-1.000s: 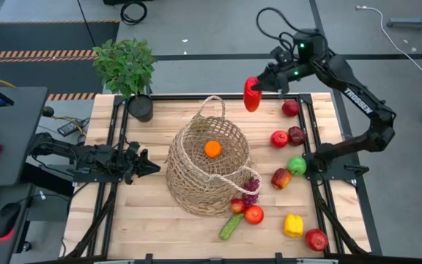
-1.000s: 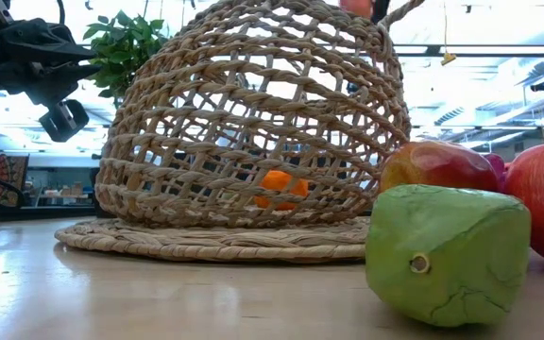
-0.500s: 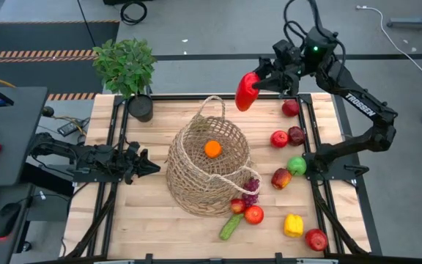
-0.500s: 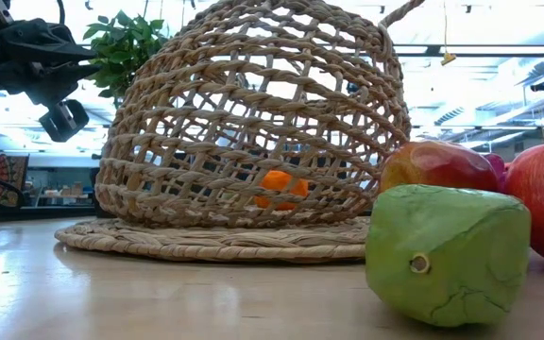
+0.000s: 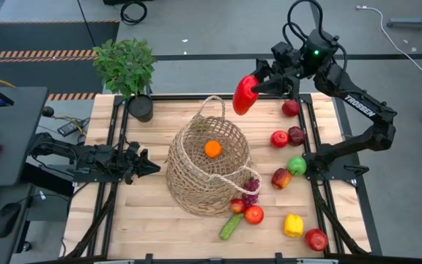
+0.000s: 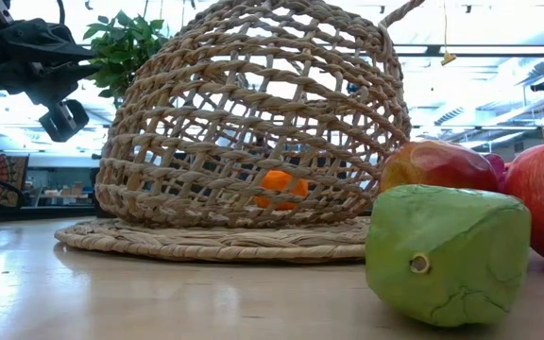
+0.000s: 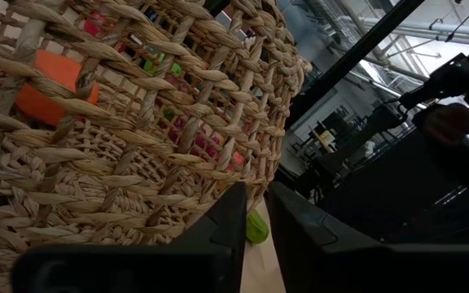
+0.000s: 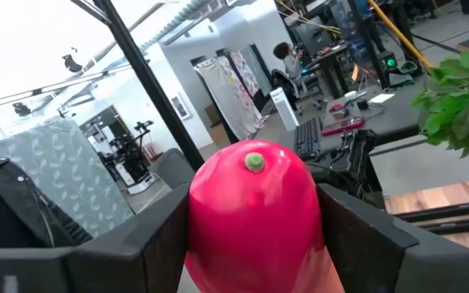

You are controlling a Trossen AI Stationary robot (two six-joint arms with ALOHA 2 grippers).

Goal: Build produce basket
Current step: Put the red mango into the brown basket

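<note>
The tan wicker basket (image 5: pixel 209 165) stands on its broad base mid-table, with an orange (image 5: pixel 212 149) inside, also seen through the weave (image 6: pixel 281 187). My right gripper (image 5: pixel 261 85) hangs high over the table's far edge, beyond the basket, shut on a red pepper (image 5: pixel 245 94). My left gripper (image 5: pixel 146 166) waits low at the basket's left, fingers together and pointing at the basket wall (image 7: pixel 137 122). Loose produce lies to the right and near side of the basket: red apples (image 5: pixel 279 138), a green apple (image 5: pixel 297 166), grapes (image 5: pixel 250 189), a cucumber (image 5: pixel 231 226), a yellow pepper (image 5: pixel 293 225). My right gripper pinches the red pepper by its two opposite sides (image 8: pixel 206 236) between its two fingers (image 8: pixel 357 244). The fingers lie about level and come from the table's right. The pepper sticks out past the fingertips toward the left, its stem end (image 8: pixel 253 161) showing in the wrist view, lifted clear of table and basket.
A leafy potted plant (image 5: pixel 125 66) in a black pot (image 5: pixel 141 108) stands at the far left corner. More red apples (image 5: pixel 290 108) (image 5: pixel 316 239) lie along the right side. Bare wood (image 5: pixel 123 213) shows at the near left. A black frame rail (image 5: pixel 321 213) runs along the table's right.
My right gripper has carried the red pepper a little up and toward the table's left, turning and rolling at the wrist. The pepper, upright a second ago, now slants. The grip has stayed shut on it. Basket and other produce have not moved.
</note>
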